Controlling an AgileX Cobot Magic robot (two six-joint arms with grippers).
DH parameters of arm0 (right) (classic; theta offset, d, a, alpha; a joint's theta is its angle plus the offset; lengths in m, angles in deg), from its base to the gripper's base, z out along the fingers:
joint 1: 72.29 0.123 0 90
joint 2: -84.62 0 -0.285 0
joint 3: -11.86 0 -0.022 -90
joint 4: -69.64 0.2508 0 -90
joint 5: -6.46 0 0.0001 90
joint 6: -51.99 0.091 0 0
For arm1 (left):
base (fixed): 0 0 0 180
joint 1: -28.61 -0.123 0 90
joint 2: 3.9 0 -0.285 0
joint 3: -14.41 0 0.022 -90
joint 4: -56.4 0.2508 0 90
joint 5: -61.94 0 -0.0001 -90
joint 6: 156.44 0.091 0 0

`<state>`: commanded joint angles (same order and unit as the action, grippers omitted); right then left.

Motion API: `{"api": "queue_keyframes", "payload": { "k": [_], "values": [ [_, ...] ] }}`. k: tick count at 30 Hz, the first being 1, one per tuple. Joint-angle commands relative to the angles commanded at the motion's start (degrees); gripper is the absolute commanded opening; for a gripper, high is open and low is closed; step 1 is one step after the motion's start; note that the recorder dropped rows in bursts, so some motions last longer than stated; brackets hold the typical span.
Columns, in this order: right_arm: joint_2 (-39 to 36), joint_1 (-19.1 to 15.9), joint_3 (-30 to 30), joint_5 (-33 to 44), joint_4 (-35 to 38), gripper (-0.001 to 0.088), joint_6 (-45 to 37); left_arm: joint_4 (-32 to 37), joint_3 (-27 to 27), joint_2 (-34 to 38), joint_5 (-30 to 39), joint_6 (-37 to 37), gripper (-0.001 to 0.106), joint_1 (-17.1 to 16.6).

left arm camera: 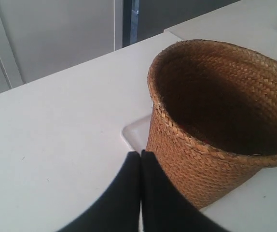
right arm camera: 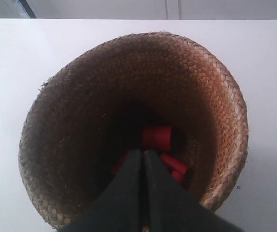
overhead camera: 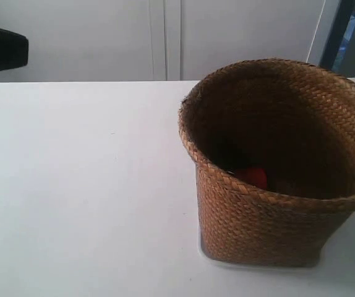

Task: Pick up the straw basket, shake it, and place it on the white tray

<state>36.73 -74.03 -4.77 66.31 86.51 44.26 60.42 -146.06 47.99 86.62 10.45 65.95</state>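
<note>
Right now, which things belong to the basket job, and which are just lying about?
Job: tall brown woven straw basket; flat glossy white tray beneath it.
Lying about: small red pieces inside the basket; white table; black shape at the exterior view's left edge.

Straw basket (overhead camera: pixel 270 223): brown, woven, braided rim, wider at the top, upright at the view's right, cut off by the right edge. Stands on a white tray (overhead camera: pixel 205 250), of which only a thin rim shows. Inside: several red items (overhead camera: pixel 252 176), possibly plastic, mostly in shadow. White table (overhead camera: pixel 78 185). Black object (overhead camera: pixel 1 49), far left.
</note>
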Motion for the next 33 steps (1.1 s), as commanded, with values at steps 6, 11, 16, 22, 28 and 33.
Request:
{"api": "queue_keyframes", "payload": {
  "k": [6,11,16,22,28,33],
  "values": [
    [0.0,0.0,0.0,0.1,0.0,0.0,0.0,4.0,0.1,-2.8,1.0,1.6,0.0,-0.1],
    [0.0,0.0,0.0,0.1,0.0,0.0,0.0,5.0,2.8,-7.7,6.6,1.9,0.0,-6.2],
    [0.0,0.0,0.0,0.3,0.0,0.0,0.0,5.0,10.5,-13.4,6.4,4.4,0.0,-17.6],
    [0.0,0.0,0.0,0.3,0.0,0.0,0.0,4.5,21.5,-21.9,4.9,4.0,0.0,-26.8],
    [0.0,0.0,0.0,0.3,0.0,0.0,0.0,1.7,32.1,-29.8,-4.4,4.0,0.0,-33.3],
    [0.0,0.0,0.0,0.3,0.0,0.0,0.0,0.7,38.6,-35.1,-7.3,4.0,0.0,-37.4]
  ]
}}
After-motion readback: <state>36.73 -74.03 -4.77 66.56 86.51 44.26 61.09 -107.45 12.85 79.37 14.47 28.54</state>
